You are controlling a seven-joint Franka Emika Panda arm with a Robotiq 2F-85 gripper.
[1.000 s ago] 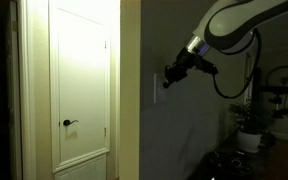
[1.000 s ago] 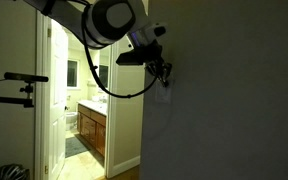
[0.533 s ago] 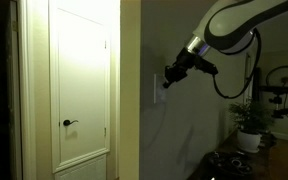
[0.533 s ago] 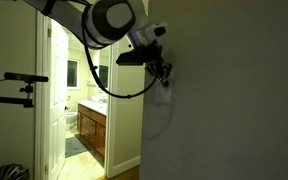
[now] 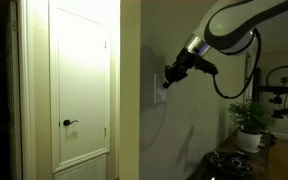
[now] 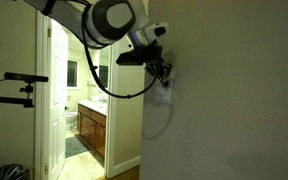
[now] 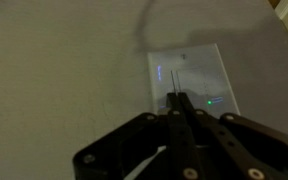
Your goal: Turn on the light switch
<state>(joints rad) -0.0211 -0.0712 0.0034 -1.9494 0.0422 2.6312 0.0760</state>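
The light switch (image 7: 189, 78) is a small white upright plate on the grey wall, with a tiny green dot glowing on it. It also shows in both exterior views (image 5: 156, 87) (image 6: 165, 95). My gripper (image 7: 180, 100) is shut, its two fingers pressed together, and its tips rest against the upper part of the plate. In both exterior views the gripper (image 5: 166, 79) (image 6: 165, 76) is at the wall by the switch. The room is dim.
A white door (image 5: 81, 85) with a dark lever handle (image 5: 69, 124) stands beside the wall corner. A potted plant (image 5: 249, 125) sits low nearby. An open doorway shows a lit bathroom vanity (image 6: 92, 125). A camera arm on a stand (image 6: 19, 78) stands at the side.
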